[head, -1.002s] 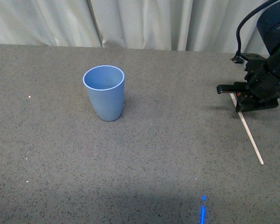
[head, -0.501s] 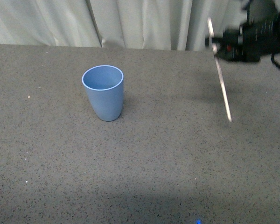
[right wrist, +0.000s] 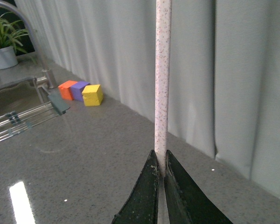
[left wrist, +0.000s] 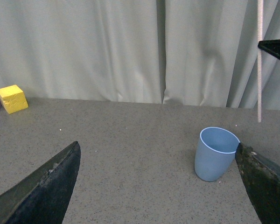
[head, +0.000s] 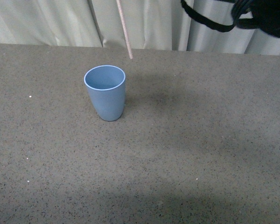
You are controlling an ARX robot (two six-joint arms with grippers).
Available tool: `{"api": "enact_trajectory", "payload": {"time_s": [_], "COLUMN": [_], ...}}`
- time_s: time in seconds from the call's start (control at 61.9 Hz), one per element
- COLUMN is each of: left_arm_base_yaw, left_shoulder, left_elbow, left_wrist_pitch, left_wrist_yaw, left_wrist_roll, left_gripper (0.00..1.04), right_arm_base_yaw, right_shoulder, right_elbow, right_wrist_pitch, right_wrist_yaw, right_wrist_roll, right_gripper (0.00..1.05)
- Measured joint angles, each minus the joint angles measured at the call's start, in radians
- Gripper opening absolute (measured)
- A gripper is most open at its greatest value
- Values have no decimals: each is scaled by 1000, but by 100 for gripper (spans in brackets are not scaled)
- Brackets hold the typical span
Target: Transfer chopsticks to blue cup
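The blue cup (head: 105,93) stands upright and empty on the grey table; it also shows in the left wrist view (left wrist: 216,154). The chopsticks (head: 124,28), one pale stick, hang nearly upright in the air, the lower tip just above and behind the cup's right rim. In the left wrist view the stick (left wrist: 260,60) hangs above and to one side of the cup. My right gripper (right wrist: 161,168) is shut on the stick (right wrist: 162,84); in the front view it is above the picture's top edge. My left gripper (left wrist: 156,186) is open and empty, low over the table, facing the cup.
The right arm's cables (head: 214,23) cross the top right of the front view. White curtains (head: 149,23) close off the back. A yellow block (left wrist: 11,98) lies at the table's far edge; orange (right wrist: 67,89), purple (right wrist: 79,90) and yellow blocks sit near a sink tap (right wrist: 44,70).
The right gripper lifted the stick off the table at the right and carried it up and left. The stick now hangs near upright by the cup. The cup has not moved.
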Motion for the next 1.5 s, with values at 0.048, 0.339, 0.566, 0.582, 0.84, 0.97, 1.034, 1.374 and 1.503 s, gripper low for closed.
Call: {"api": "enact_trajectory", "payload": {"time_s": [0.048, 0.339, 0.566, 0.582, 0.84, 0.97, 1.034, 1.374, 1.503], "left_arm_base_yaw": [0, 0, 0, 0, 0, 0, 0, 0, 0], "left_shoulder": [0, 0, 0, 0, 0, 0, 0, 0, 0], "left_elbow": [0, 0, 0, 0, 0, 0, 0, 0, 0], "left_wrist_pitch": [0, 0, 0, 0, 0, 0, 0, 0, 0], "left_wrist_yaw": [0, 0, 0, 0, 0, 0, 0, 0, 0], "left_wrist_roll": [0, 0, 0, 0, 0, 0, 0, 0, 0], "left_gripper": [98, 98, 98, 98, 98, 98, 98, 98, 98], "right_arm_base_yaw": [14, 58, 57, 57, 58, 56, 51, -1, -80], "right_shoulder": [19, 116, 148, 149, 151, 150, 145, -105, -248], "right_elbow": [12, 90, 107, 108, 109, 105, 85, -220, -449], "right_wrist_pitch": [5, -16, -34, -35, -42, -40, -11, 154, 259], "right_wrist_yaw": [-12, -31, -35, -35, -29, 28, 32, 791, 816], "right_wrist_roll": [-4, 6, 2, 1, -26, -33, -29, -57, -64], "right_gripper": [1, 1, 1, 1, 19, 42, 53, 55, 31]}}
